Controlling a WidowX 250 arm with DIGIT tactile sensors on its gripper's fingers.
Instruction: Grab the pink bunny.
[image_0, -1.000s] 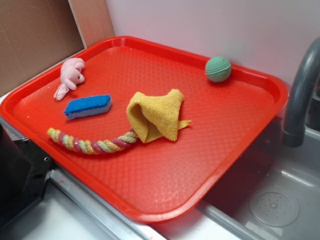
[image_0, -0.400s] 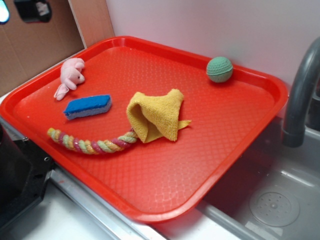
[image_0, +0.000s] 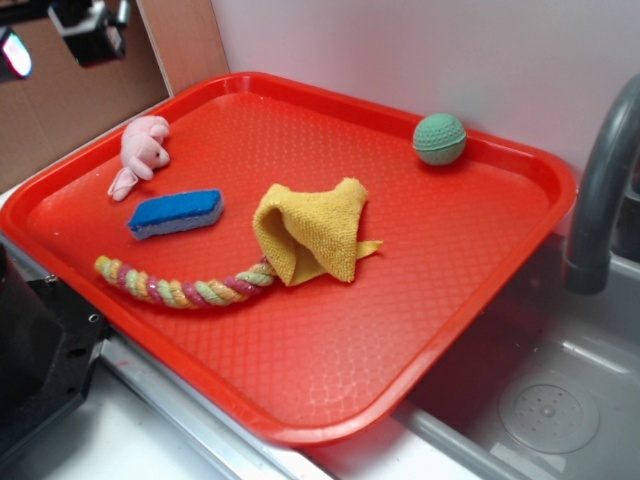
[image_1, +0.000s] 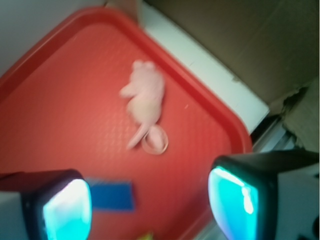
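The pink bunny (image_0: 143, 152) lies flat in the far-left corner of the red tray (image_0: 420, 300), its ears trailing toward the blue sponge (image_0: 176, 213). In the wrist view the pink bunny (image_1: 145, 102) sits ahead of the gripper and well apart from it. My gripper (image_0: 62, 35) hangs high at the top-left edge of the exterior view, above and left of the bunny. In the wrist view the gripper (image_1: 155, 205) is open, its two cyan-padded fingers (image_1: 232, 202) spread wide with tray and the end of the blue sponge between them.
On the tray also lie a striped rope toy (image_0: 185, 287), a crumpled yellow cloth (image_0: 312, 230) and a green ball (image_0: 439, 138). A grey faucet (image_0: 600, 190) and sink basin (image_0: 550, 415) stand to the right. Cardboard (image_0: 70, 80) backs the left.
The gripper came into view at the top left and has moved slightly right and lower. The green ball shifted a little to the right. The rest stayed put.
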